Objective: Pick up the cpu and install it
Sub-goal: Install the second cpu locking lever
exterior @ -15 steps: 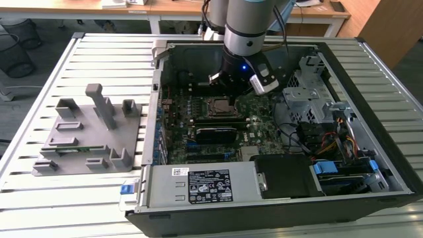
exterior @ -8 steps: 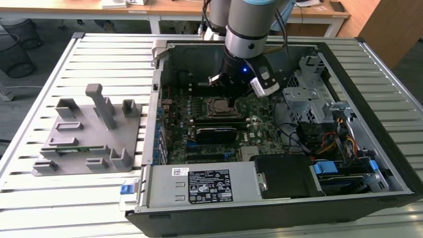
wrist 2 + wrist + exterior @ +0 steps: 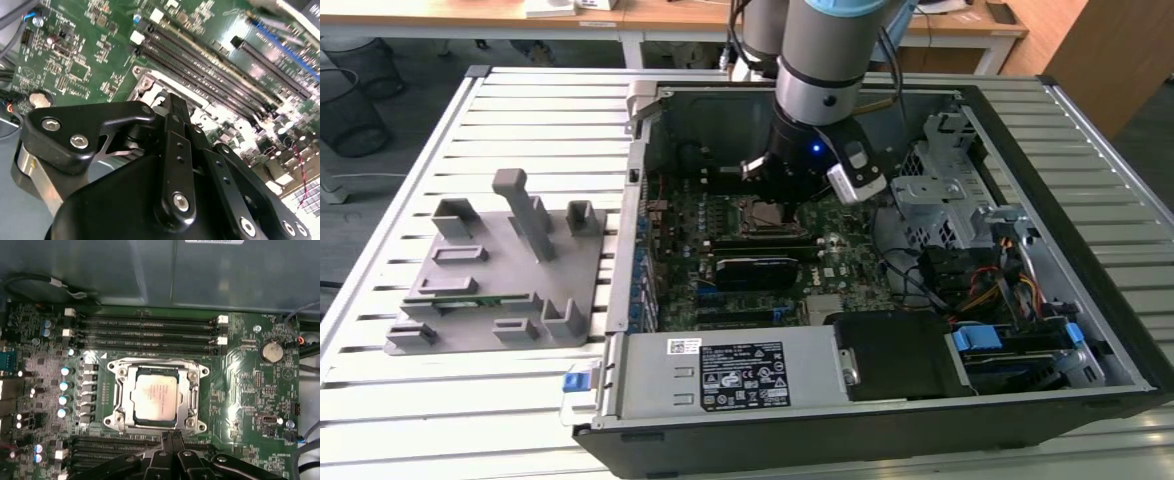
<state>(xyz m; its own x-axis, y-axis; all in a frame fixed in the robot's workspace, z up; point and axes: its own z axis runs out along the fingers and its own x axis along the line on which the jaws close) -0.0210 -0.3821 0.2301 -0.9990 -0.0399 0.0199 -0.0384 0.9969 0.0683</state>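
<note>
One cpu sits in front of you in the first wrist view: a flat square chip with a pale silvery top, a thin darker rim around it, lying level inside the metal socket frame on the green motherboard. You can see the frame surrounding the chip on all four sides, with screws at its corners. The hand is just beside the socket's near edge, its black fingers pressed together with no gap between them and nothing held. In the exterior view, your arm reaches down into the open computer case, with the hand low over the board near the socket. Room is tight here: rows of empty memory slots run along one side of the socket, more slots lie on the opposite side beneath the hand, and capacitors line a third. The case walls close in around the board. Toward the exterior view's left, a grey parts holder rests on the slatted surface, close beside the case.
</note>
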